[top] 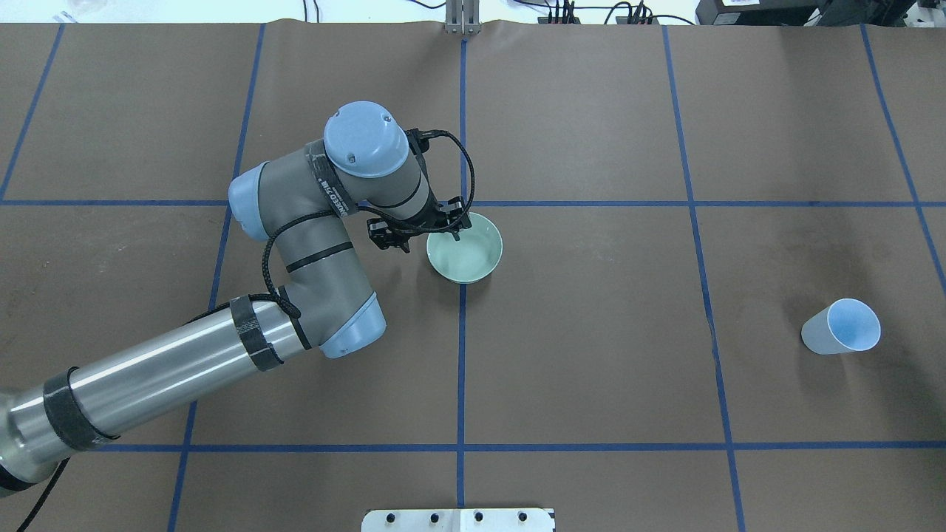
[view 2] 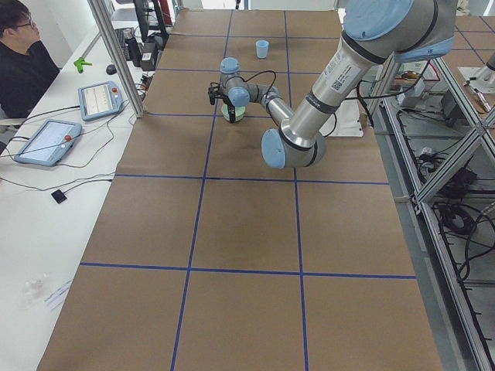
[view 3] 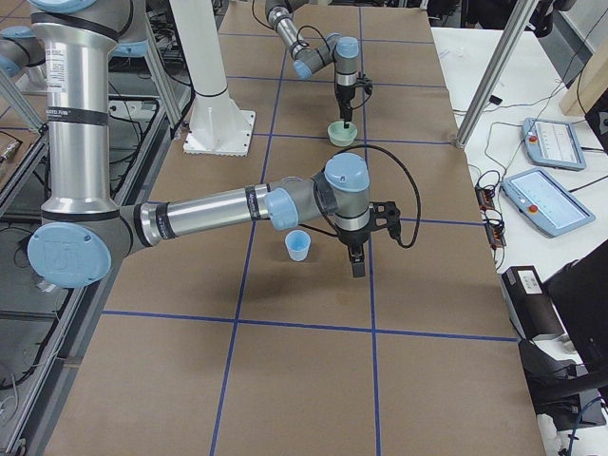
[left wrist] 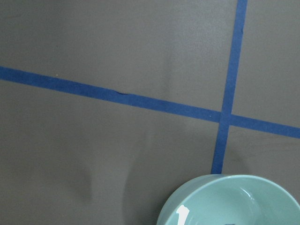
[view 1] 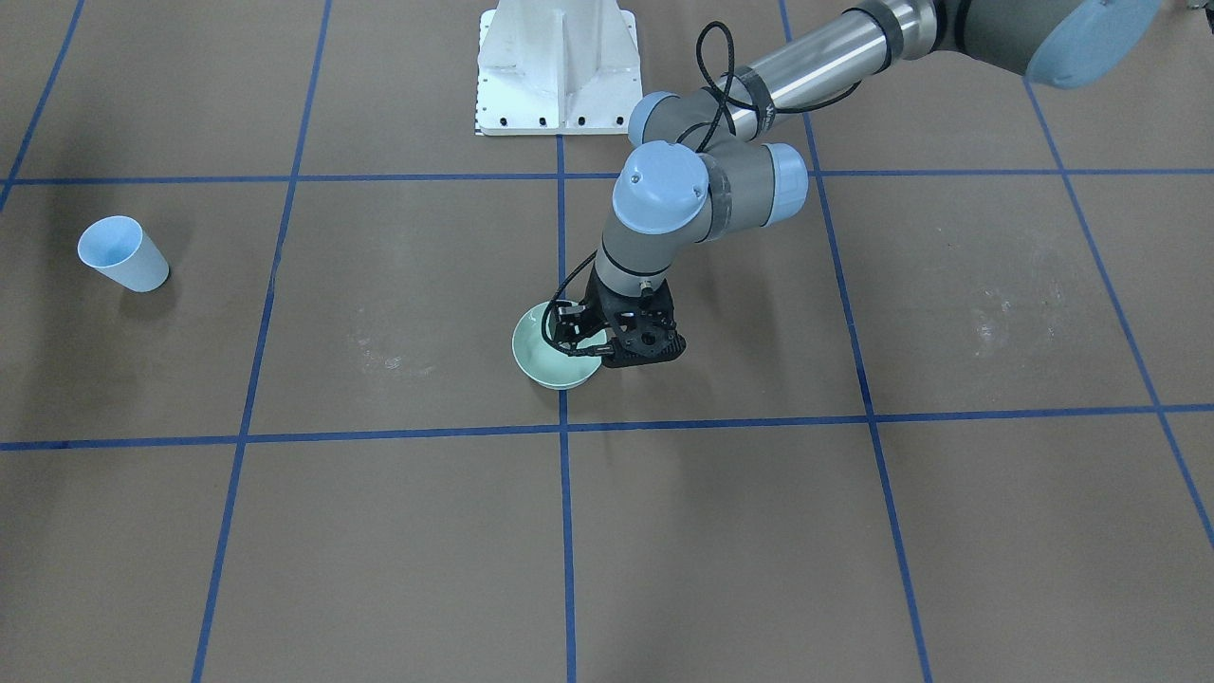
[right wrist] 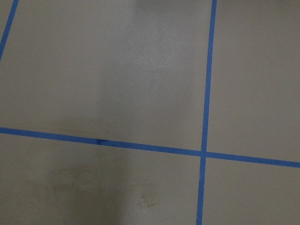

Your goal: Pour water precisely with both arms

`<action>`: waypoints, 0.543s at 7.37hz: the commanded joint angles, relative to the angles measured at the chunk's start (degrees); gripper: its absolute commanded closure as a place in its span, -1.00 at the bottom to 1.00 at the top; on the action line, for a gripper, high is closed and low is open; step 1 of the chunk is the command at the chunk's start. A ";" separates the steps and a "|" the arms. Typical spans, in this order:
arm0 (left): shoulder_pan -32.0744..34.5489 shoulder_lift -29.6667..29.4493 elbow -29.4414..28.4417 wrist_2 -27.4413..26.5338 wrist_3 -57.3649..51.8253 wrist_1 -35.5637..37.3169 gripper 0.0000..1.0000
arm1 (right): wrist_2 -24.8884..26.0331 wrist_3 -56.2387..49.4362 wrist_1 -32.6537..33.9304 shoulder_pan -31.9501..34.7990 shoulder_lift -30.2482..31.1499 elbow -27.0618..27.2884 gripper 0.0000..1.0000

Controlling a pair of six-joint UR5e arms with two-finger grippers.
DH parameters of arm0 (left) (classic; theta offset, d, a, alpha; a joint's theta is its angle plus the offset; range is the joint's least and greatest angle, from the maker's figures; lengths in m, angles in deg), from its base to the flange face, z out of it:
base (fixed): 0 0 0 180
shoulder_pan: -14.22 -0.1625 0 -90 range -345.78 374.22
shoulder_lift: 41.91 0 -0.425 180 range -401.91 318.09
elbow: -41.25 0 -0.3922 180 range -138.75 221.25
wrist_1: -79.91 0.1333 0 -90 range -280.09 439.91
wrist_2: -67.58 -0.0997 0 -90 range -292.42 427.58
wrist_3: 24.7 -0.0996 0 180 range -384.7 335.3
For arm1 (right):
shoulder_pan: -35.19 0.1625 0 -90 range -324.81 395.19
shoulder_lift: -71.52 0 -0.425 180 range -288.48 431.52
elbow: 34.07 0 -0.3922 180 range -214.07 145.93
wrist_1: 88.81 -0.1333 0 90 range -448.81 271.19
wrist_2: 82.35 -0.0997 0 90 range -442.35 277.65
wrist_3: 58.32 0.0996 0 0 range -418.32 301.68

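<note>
left gripper [top: 442, 225] sits at the 10 o'clock rim of a glossy round mint bowl [top: 473, 258]. fingers are hidden under the wrist, so can't tell if it's clamped. water not made out, just a glint in the bowl. matte pale-blue tapered cup [top: 842, 329] stands at the bowl's 3 o'clock, well apart. right gripper [view 3: 356, 266] shows only side-on, high above the table, well away from the cup, grip unclear. brown paper table [top: 591, 355].

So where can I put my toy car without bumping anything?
Best spot: the bare brown table between the green bowl and the blue cup. The row of squares on the far side of the bowl from the robot is bare too. Crowded: the left arm stretches over its side, its gripper at the bowl's rim.
</note>
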State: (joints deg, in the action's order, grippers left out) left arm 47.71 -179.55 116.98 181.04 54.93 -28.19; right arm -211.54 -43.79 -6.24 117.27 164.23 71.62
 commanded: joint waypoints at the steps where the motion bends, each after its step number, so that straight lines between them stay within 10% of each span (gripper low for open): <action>1: -0.89 0.00 0.13 0.00 0.17 0.17 0.48 | -0.18 0.06 0.05 0.01 0.10 -0.13 -0.98; 2: -0.98 0.00 0.04 0.00 -0.09 0.26 0.99 | -0.18 0.06 0.05 0.01 -0.08 -0.21 -0.98; 4: -0.72 -0.09 0.74 0.61 -0.09 0.78 1.00 | -0.18 0.06 0.05 0.01 -0.08 -0.21 -0.98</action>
State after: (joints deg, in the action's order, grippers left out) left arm 46.84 -179.58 117.27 181.27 54.87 -27.79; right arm -211.72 -43.73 -6.19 117.28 164.18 71.42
